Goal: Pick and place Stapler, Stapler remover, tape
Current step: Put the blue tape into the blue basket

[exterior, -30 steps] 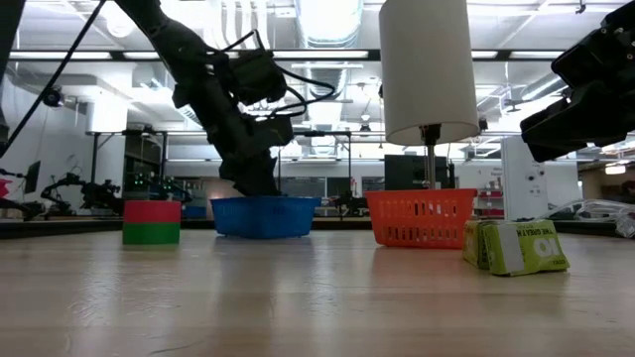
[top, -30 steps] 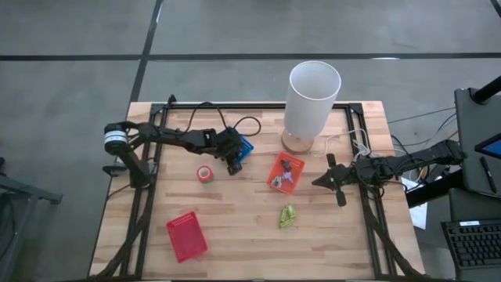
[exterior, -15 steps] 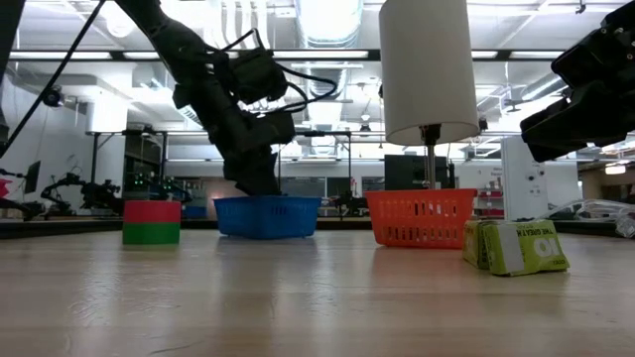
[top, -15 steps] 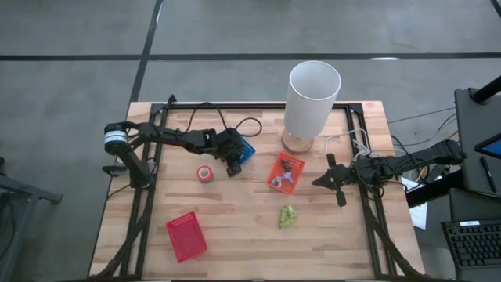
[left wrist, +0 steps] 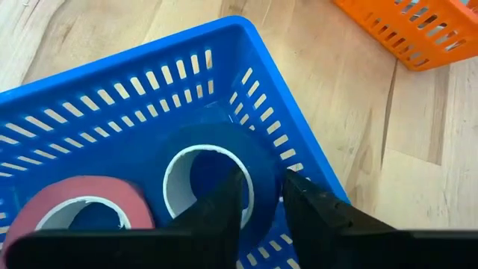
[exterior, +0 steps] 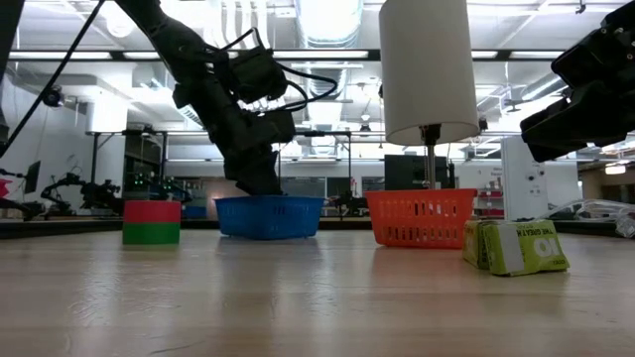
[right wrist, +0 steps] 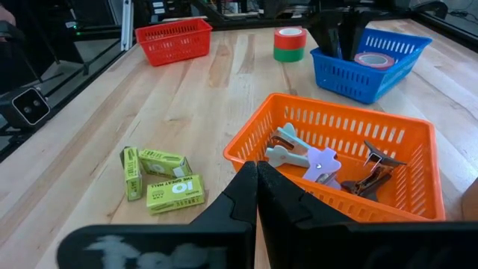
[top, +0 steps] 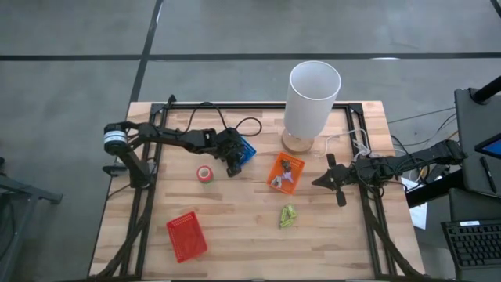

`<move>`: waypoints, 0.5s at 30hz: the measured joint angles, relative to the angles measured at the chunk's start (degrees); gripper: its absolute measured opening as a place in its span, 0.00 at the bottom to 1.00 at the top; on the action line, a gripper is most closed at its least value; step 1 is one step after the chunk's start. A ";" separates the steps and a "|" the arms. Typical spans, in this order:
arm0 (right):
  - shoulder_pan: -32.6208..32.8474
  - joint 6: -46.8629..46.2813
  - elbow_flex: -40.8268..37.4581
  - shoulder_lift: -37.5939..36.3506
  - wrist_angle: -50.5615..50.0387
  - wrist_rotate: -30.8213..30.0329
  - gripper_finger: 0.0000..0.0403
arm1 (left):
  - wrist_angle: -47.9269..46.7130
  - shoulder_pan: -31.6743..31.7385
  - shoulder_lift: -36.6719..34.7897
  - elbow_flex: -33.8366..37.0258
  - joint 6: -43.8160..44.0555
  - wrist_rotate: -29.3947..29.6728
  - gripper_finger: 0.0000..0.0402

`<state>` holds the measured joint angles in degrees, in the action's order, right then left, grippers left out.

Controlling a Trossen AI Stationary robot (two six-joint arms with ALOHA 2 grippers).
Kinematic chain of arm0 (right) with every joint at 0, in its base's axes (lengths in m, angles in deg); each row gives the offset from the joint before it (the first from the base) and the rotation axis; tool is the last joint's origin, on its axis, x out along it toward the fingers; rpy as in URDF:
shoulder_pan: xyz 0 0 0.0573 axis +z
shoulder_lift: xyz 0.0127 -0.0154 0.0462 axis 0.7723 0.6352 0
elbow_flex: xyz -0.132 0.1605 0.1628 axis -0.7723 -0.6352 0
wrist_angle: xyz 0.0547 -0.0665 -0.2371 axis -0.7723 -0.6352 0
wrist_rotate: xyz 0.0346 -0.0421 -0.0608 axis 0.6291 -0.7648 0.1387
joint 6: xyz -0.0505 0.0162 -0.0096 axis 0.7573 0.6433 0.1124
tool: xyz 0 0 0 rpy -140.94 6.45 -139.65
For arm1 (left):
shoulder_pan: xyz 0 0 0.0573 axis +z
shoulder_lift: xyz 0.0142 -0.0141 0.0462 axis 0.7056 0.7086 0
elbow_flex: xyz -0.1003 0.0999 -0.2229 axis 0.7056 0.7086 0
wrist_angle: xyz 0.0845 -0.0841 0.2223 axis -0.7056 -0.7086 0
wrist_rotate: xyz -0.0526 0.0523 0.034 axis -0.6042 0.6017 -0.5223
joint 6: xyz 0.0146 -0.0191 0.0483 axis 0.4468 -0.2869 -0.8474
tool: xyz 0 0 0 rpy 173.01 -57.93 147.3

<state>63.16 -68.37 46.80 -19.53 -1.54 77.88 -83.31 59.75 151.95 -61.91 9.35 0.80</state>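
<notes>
The wooden table (top: 235, 227) is being left mostly bare up front, with just the red basket (top: 186, 235) and green boxes (top: 287, 216) there, so there's plenty of room for moving. Further back, the red-green tape roll (top: 204, 174) is still waiting just beside the blue basket (left wrist: 149, 67). In that basket, the left gripper (left wrist: 261, 198) is being eased open around the blue tape roll (left wrist: 224, 149), next to a pink roll (left wrist: 75, 202), so that drop looks done, while the right gripper (top: 333, 180) is being kept clenched and empty near the orange basket (top: 286, 172).
</notes>
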 joint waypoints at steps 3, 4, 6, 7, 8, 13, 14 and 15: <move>-0.01 -0.02 0.00 0.00 0.00 -0.01 0.02 | -0.02 -0.02 0.00 0.00 0.04 0.12 0.32; 0.00 -0.01 0.00 0.00 0.00 0.00 0.02 | -0.03 -0.02 0.00 0.00 0.04 0.15 0.34; 0.00 0.00 0.00 0.00 0.00 0.00 0.02 | -0.20 0.02 -0.23 -0.09 0.01 0.20 0.37; 0.00 0.00 0.00 0.00 0.00 0.00 0.02 | -0.22 0.02 -0.55 -0.09 -0.21 0.23 0.38; 0.00 0.00 0.00 0.00 0.00 -0.02 0.02 | -0.20 0.00 -0.90 -0.09 -0.69 0.37 0.39; 0.00 0.00 0.00 0.00 0.00 0.00 0.02 | -0.17 -0.04 -3.66 -0.11 -2.45 0.59 0.39; 0.00 0.00 0.00 0.00 0.00 -0.01 0.02 | -0.14 -0.04 -3.94 -0.13 -2.35 0.83 0.39; 0.00 0.00 0.00 0.00 0.00 -0.02 0.02 | -0.12 -0.04 -4.13 -0.15 -2.27 1.51 0.39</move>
<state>63.16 -68.37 46.80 -19.53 -1.54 77.85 -83.42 59.71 147.82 -62.07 7.08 2.31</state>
